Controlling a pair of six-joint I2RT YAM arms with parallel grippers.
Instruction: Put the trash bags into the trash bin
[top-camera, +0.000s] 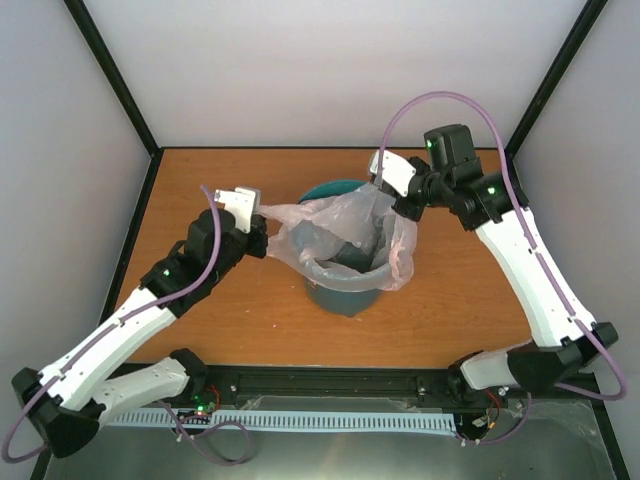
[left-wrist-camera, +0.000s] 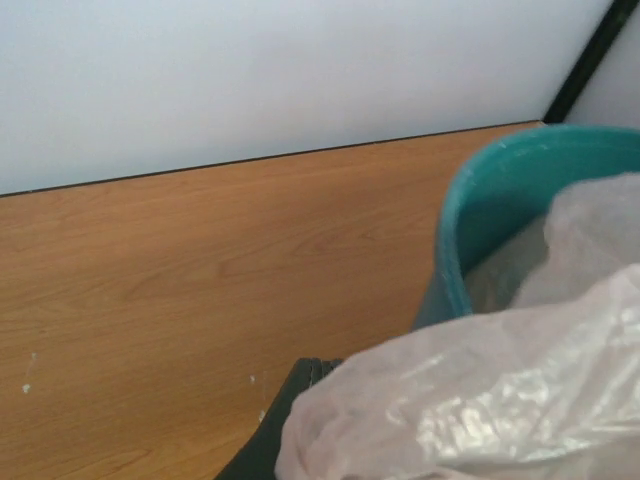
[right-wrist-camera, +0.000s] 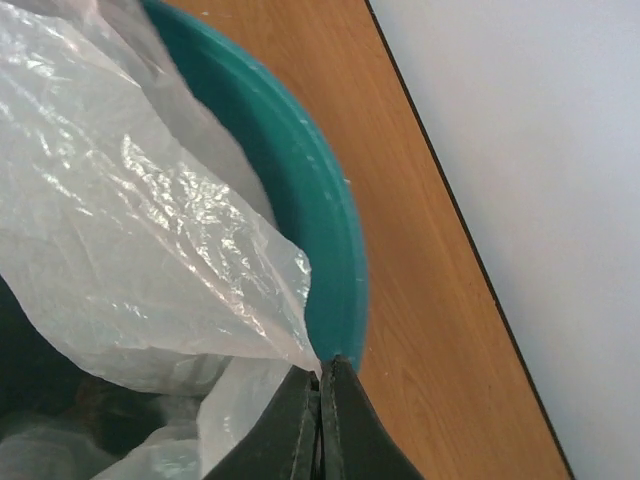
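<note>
The teal trash bin (top-camera: 340, 298) stands upright in the middle of the table. The pale-pink trash bag (top-camera: 340, 222) lies spread over its mouth and sags inside. My left gripper (top-camera: 262, 230) is shut on the bag's left edge, drawn out past the bin's rim. In the left wrist view the bag (left-wrist-camera: 500, 400) covers the jaws; only one dark finger (left-wrist-camera: 285, 420) shows beside the bin (left-wrist-camera: 480, 200). My right gripper (right-wrist-camera: 322, 368) is shut on the bag's corner (right-wrist-camera: 290, 330) right at the bin's rim (right-wrist-camera: 325, 240), at the bin's far right (top-camera: 395, 205).
The wooden table (top-camera: 200, 310) is boxed in by white walls with black corner posts (top-camera: 110, 75) at the back left and right. A black rail (top-camera: 330, 385) with the arm bases runs along the near edge.
</note>
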